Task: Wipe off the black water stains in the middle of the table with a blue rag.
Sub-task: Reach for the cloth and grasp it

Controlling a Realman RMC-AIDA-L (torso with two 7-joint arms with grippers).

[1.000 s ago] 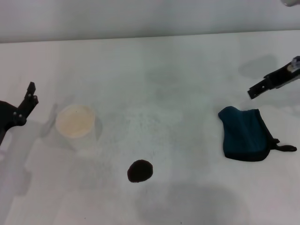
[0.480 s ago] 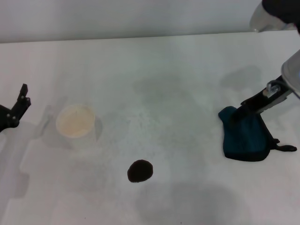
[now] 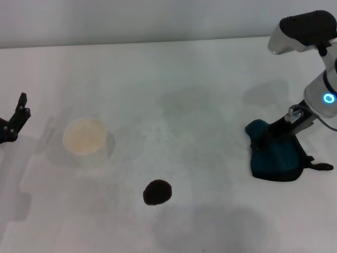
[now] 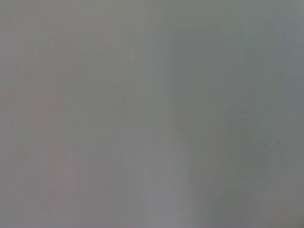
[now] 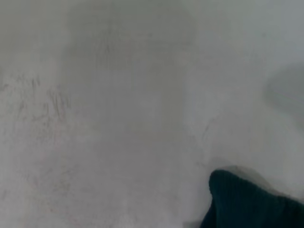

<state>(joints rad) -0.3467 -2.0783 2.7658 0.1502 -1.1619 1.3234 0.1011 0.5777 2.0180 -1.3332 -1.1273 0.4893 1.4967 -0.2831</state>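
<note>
1. The right gripper [image 3: 271, 130] is down at the far edge of the blue rag [image 3: 276, 153], on the right side of the table [image 3: 184, 79]; its dark fingers lie across the cloth's upper rim, and whether they are spread or pinching the fabric I cannot tell from the head view; the right wrist view shows only a corner of the rag [image 5: 247, 202] and no fingers.
2. The left gripper [image 3: 16, 118] is parked at the table's left edge, well apart from the work; its jaws cannot be read either.
3. The black water stains [image 3: 157, 192] sit as one roundish blotch near the table's middle, toward the front, well apart from the rag; a white cup [image 3: 85, 136] stands to the blotch's left and farther back.
4. Risks, as I judge them: a grip taken only on the rim may lift a single layer so the cloth unfolds and drags; a shallow pinch could slip off; a wide sweep across the blotch might reach the cup and tip it.
5. The rag lies flat and folded; its long axis runs roughly from far to near, tilted slightly, with the small black loop tag [image 3: 320, 166] pointing out to the right at the near corner.
</note>
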